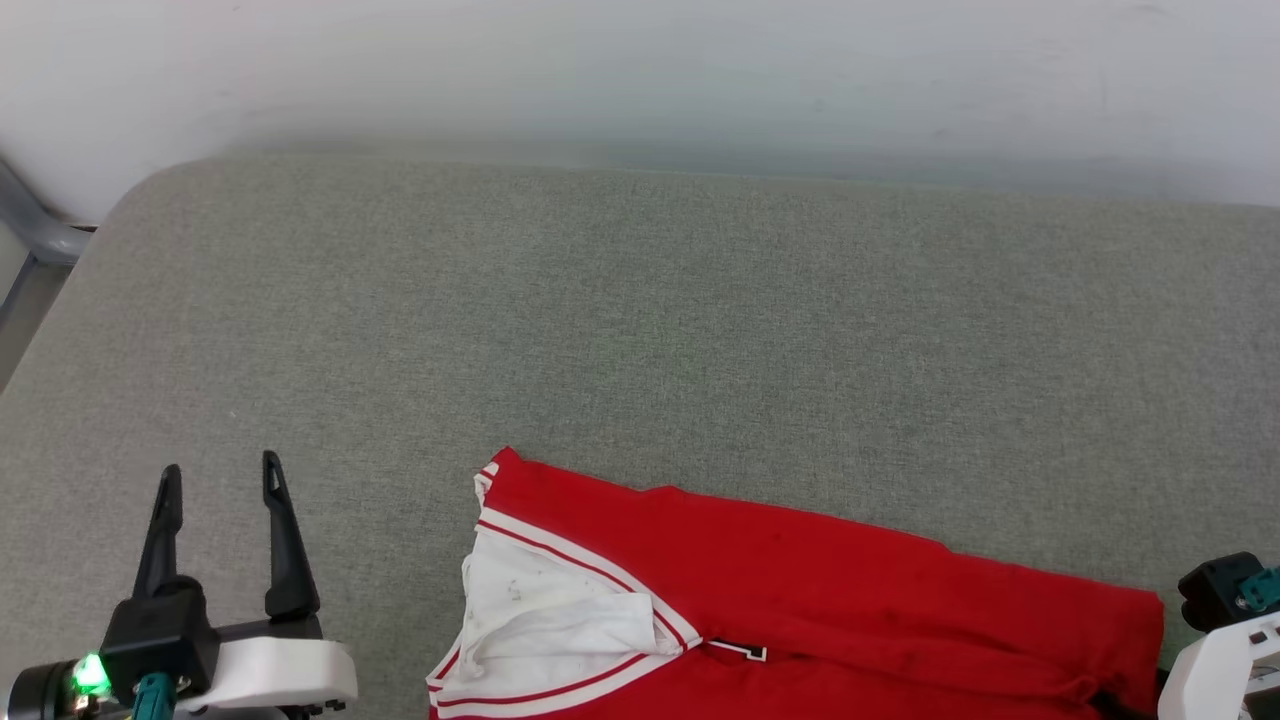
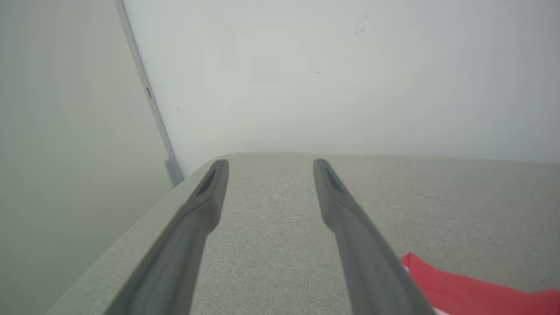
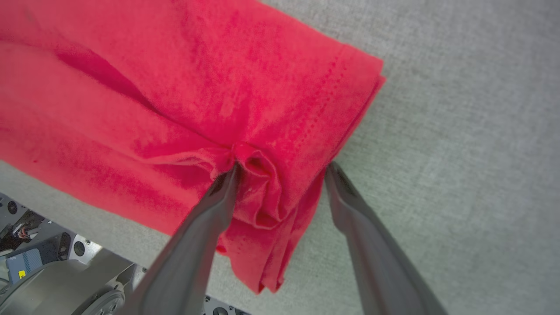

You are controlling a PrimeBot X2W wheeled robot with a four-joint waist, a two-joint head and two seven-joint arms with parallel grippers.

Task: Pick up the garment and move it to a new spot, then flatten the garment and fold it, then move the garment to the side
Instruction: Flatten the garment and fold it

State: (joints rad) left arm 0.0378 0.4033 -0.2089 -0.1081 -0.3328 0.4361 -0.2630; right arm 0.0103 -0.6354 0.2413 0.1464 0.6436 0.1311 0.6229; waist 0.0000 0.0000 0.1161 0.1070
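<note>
Red jersey cloth, soft and light by the look of it, makes up the garment (image 1: 800, 590). It lies folded into a long band on the grey woven tabletop (image 1: 640, 300), at about 5 o'clock in the head view, with its white neck opening (image 1: 550, 610) turned toward 7 o'clock. It will likely sag and fall open if lifted by a single point (limp, hardly slippery, nothing to break). A pinch through all the layers at the hem end, matched by a second hold at the neck end, looks safest. The right claw (image 3: 283, 167) has its fingers apart astride the bunched hem corner, tips at the cloth but not clamped on it. The left claw (image 1: 221, 465) is also spread, over bare tabletop at 8 o'clock, well apart from the garment.
</note>
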